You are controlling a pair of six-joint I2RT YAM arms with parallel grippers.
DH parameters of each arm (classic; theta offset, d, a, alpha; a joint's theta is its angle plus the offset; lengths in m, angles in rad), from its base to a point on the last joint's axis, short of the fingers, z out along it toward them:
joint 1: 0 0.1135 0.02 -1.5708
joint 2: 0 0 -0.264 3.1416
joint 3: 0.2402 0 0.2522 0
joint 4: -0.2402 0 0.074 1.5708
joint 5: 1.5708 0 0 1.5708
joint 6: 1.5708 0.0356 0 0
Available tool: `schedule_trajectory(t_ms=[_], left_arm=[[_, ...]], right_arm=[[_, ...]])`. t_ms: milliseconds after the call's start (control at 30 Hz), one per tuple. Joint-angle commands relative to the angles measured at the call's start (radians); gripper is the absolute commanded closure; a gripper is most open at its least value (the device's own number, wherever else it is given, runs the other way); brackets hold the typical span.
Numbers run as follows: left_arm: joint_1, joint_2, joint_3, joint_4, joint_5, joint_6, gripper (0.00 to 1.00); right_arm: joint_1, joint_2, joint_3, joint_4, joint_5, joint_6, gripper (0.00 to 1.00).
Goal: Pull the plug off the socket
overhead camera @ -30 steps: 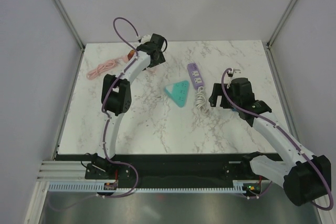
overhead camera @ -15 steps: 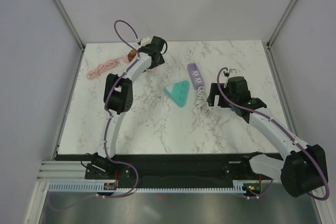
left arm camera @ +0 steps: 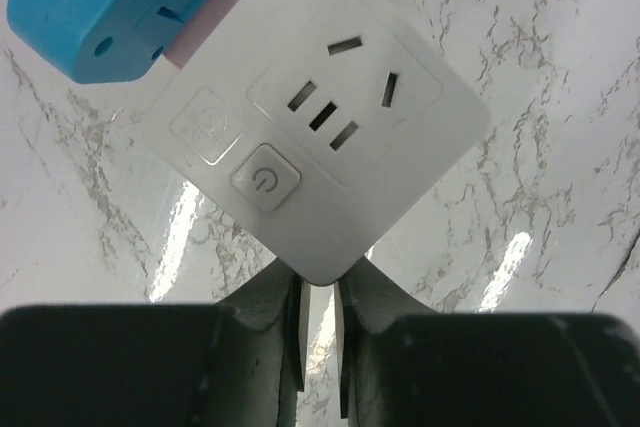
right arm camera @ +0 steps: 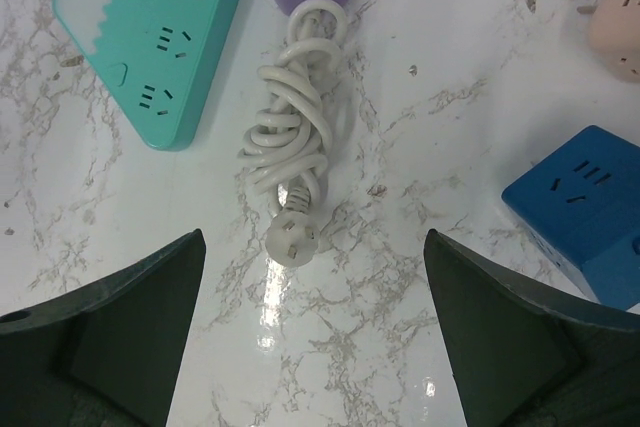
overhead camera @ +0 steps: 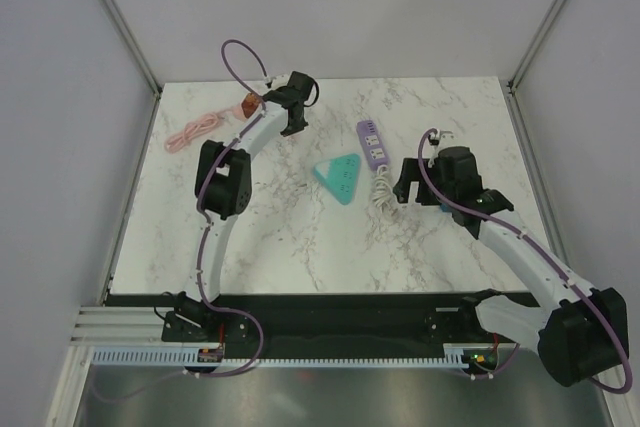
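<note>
White glossy square socket (left arm camera: 320, 117), left pincer (left arm camera: 317, 282) nipping its corner, right pincer (right arm camera: 312, 247) wide apart

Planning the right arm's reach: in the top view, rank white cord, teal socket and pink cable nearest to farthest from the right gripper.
1. White cord, just left of the right gripper.
2. Teal socket, mid-table.
3. Pink cable, far-left corner.

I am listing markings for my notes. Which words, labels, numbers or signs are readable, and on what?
Power sign, a circle with a stroke: round button of the white socket.
Embossed mark on the square pad beside it: too faint to read.
No readable words or numbers.
</note>
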Motion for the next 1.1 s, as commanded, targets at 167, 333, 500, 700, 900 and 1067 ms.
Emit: schedule_trajectory(t_ms=[167,333,500,700,900,1067], left_arm=[[0.056,-0.198,-0.219,0.053,-0.083,0.103,0.78],[0.056,-0.279,-0.300,0.120,-0.018,0.216,0.40],[0.070,-0.330,-0.308,0.208,0.113,0.391,0.20],[0.124,-0.278,-0.156,0.191,0.400,0.529,0.09],[0.141,-0.198,-0.053,0.177,0.404,0.615,0.07],[0.141,-0.124,0.013,0.171,0.477,0.678,0.09]], right_arm=[[0.001,-0.156,-0.034,-0.044,-0.014,0.034,0.02],[0.003,-0.154,-0.041,-0.044,-0.050,0.035,0.02],[0.001,-0.150,-0.027,-0.050,-0.054,0.019,0.02],[0.001,-0.131,-0.021,-0.039,-0.058,0.013,0.02],[0.003,-0.111,-0.015,-0.035,-0.049,-0.004,0.02],[0.003,-0.091,-0.001,-0.027,-0.046,-0.013,0.02]])
